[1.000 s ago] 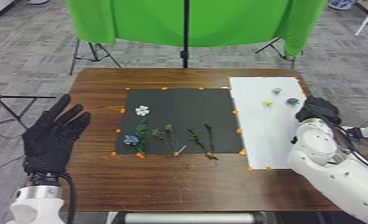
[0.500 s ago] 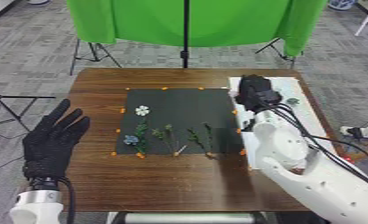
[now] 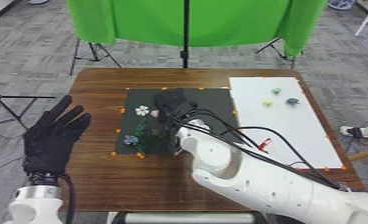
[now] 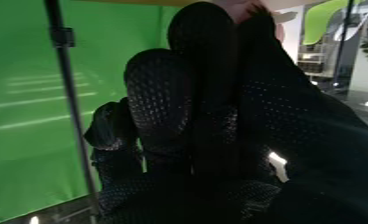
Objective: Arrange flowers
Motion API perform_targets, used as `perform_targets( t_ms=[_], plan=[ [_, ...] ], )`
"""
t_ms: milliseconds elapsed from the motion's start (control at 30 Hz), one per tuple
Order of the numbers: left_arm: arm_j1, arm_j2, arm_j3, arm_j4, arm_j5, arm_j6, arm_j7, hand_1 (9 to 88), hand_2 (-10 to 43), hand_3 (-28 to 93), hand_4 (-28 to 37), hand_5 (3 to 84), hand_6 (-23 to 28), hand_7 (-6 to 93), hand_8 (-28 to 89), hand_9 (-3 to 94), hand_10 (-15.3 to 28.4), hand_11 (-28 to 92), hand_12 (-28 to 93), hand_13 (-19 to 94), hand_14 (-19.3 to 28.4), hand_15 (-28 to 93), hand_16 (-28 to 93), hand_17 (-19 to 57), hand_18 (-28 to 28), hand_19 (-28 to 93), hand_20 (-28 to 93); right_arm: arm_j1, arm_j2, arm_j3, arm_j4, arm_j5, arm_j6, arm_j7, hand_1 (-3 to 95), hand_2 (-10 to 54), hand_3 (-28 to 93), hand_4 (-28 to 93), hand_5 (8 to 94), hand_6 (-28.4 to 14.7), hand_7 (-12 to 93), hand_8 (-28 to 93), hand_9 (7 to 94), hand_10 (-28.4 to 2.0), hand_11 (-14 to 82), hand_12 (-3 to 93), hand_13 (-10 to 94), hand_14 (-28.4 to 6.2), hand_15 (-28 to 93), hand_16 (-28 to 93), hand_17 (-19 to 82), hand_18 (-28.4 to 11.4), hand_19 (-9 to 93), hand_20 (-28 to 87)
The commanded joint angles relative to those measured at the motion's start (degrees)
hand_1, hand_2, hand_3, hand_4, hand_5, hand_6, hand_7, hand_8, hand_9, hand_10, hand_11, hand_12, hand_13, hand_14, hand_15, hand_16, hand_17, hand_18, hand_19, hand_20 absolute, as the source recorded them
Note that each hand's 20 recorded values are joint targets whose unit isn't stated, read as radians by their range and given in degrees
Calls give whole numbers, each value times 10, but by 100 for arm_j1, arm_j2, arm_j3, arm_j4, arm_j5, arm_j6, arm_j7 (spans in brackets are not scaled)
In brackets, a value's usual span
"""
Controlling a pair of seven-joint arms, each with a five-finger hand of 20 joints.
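1. Green backdrop (image 3: 207, 25) and stand pole (image 3: 186, 30): behind the table, clear of the work.
2. Brown table (image 3: 100, 185): carries both layouts.
3. Right arm (image 3: 251, 167): slants over the lower part of the white sheet and the black mat; cables loop beside it. Main obstruction, and the cables could snag a bloom.
4. White sheet (image 3: 291, 130): at the right. Presumably the supply area, its loose heads set apart for easy picking.
5. Black mat (image 3: 218, 97): left of the sheet. Likely the arranging ground, dark so that blooms stand out.
6. Left hand (image 3: 52, 142): released, fingers extended, by the table's left edge. Probably parked there to leave room.
7. Right hand (image 3: 174, 104): over the mat, pinching a pink bloom (image 4: 241, 8) at its fingertips, presumably to spare the petals.
8. Leafy stem (image 3: 141, 131): on the mat, between the white flower (image 3: 142, 110) and blue flower (image 3: 132, 140). The pink bloom is close to the white one; lowering should avoid nudging it.
9. Teal bloom (image 3: 292, 101), pale blue bloom (image 3: 276, 91), yellow bloom (image 3: 268, 103): on the sheet, apart.
10. Orange tape (image 3: 140, 155): at the mat's edge, probably to prevent slipping.
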Motion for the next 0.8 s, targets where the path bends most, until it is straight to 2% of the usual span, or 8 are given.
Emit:
perform_targets(
  t_ms=[33,200,233,367,533,633,767,800],
  plan=[
    [-103,-64,-28,46,93,-86,-176,239,64,802,-240,387,105,129,-93,356,211,271,108,274,284,546,-100,-84,261,574,151,135,-164,-106,103,-69,-431,114,527,-95,730,-283,842,22,171,18,889,-74,238,355,711,-83,709,182,288,-221,920,492],
    [-122,-98,-39,49,120,-108,-270,238,63,804,-240,388,106,129,-93,357,211,270,108,274,284,547,-100,-83,261,574,151,38,-139,-45,95,-134,-785,118,514,-95,734,-283,814,25,160,4,868,-79,229,364,682,-91,728,171,269,-223,913,503],
    [-129,-128,-43,47,136,-114,-334,239,63,804,-240,388,105,129,-93,357,211,270,109,274,284,546,-101,-84,261,574,151,-63,-155,50,72,-179,-903,105,510,-95,736,-283,806,24,157,2,861,-82,229,365,673,-94,731,171,264,-223,911,505],
    [-176,-131,-36,60,156,-143,-366,239,63,804,-241,388,105,129,-93,357,211,270,109,274,284,546,-101,-83,261,575,151,-82,-176,96,85,-304,-1138,21,487,-95,751,-283,765,21,159,-8,831,-89,250,351,649,-99,746,163,248,-223,905,516],
    [-156,-109,-27,59,153,-159,-349,241,65,803,-241,388,105,130,-93,358,212,269,109,274,284,546,-101,-83,261,575,152,-164,-200,209,24,-268,-1328,-9,452,-95,778,-283,670,13,162,-122,758,-102,300,306,601,-112,768,142,219,-222,890,537],
    [-121,-119,-34,49,144,-159,-344,241,65,803,-240,388,105,130,-93,358,212,269,109,274,284,546,-101,-83,261,575,152,-190,-199,247,-31,-350,-1305,0,435,-95,794,-283,652,10,167,-131,735,-108,329,279,591,-114,774,134,210,-223,885,545],
    [0,-110,-30,3,110,-120,-245,240,64,804,-237,388,105,129,-93,358,211,269,109,275,284,545,-101,-83,261,575,152,-250,-110,491,-267,-242,-1154,104,425,-95,803,-283,635,6,166,-130,721,-113,348,265,583,-118,778,132,205,-226,883,549],
    [8,-117,-36,-2,123,-112,-256,241,64,804,-237,388,105,129,-93,358,211,269,109,275,284,545,-101,-83,260,574,151,-271,-47,599,-353,-180,-1072,140,421,-95,806,-283,633,5,165,-129,715,-117,357,256,580,-119,778,131,203,-226,882,552]
  ],
)
